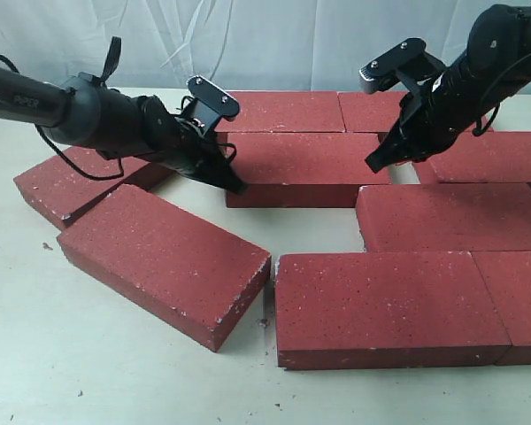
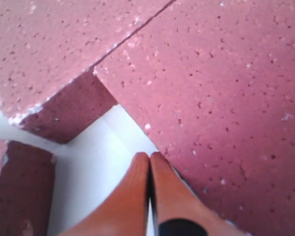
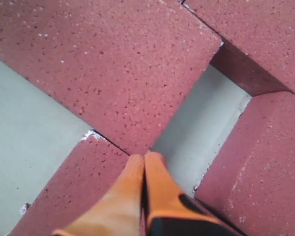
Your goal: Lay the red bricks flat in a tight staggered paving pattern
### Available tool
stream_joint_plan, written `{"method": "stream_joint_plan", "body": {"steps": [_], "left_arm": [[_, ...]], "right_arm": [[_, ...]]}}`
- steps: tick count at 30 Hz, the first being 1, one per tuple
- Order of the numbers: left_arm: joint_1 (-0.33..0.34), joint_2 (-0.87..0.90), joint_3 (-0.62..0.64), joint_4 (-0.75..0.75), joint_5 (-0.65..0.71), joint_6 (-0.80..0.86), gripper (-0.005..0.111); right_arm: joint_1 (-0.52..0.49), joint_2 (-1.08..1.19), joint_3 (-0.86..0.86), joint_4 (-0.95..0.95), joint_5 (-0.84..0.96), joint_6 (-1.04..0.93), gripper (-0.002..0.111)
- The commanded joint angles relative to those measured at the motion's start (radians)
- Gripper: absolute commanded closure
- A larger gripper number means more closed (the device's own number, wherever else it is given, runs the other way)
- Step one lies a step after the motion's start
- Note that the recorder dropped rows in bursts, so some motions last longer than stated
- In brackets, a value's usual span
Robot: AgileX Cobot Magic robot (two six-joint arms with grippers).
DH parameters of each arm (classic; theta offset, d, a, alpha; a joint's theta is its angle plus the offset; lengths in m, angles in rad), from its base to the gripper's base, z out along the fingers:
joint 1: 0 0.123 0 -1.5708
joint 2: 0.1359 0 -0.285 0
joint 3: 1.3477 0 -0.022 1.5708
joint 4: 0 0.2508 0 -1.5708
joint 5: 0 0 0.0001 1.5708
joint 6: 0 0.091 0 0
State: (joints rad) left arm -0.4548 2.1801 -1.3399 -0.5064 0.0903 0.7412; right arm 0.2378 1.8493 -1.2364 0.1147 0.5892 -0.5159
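Nearest, a skewed brick lies flat at an angle on the tabletop, its corner just beside the front brick, which sits square. Farther back, the middle brick lies between the two arms. The left tool, fingers pressed together and empty, points at that brick's near left corner (contact unclear). The right tool, likewise closed on nothing, is at its right end. Behind it lies a back brick.

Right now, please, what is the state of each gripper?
Left gripper: closed, holding nothing; tips beside the edge of a dark-red rough paving brick.
Right gripper: closed, holding nothing.
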Motion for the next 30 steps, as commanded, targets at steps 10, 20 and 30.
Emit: {"method": "stream_joint_plan", "body": {"steps": [10, 20, 30], "left_arm": [[-0.066, 0.068, -0.09, -0.036, 0.02, -0.005, 0.107], [-0.097, 0.1, -0.149, -0.054, 0.047, -0.005, 0.107], [-0.126, 0.1, -0.167, -0.062, 0.04, -0.005, 0.107]], "right_arm": [[-0.005, -0.01, -0.004, 0.005, -0.02, 0.002, 0.109], [-0.005, -0.01, -0.004, 0.007, -0.027, 0.002, 0.109], [-0.005, -0.01, -0.004, 0.011, -0.025, 0.002, 0.109]]}}
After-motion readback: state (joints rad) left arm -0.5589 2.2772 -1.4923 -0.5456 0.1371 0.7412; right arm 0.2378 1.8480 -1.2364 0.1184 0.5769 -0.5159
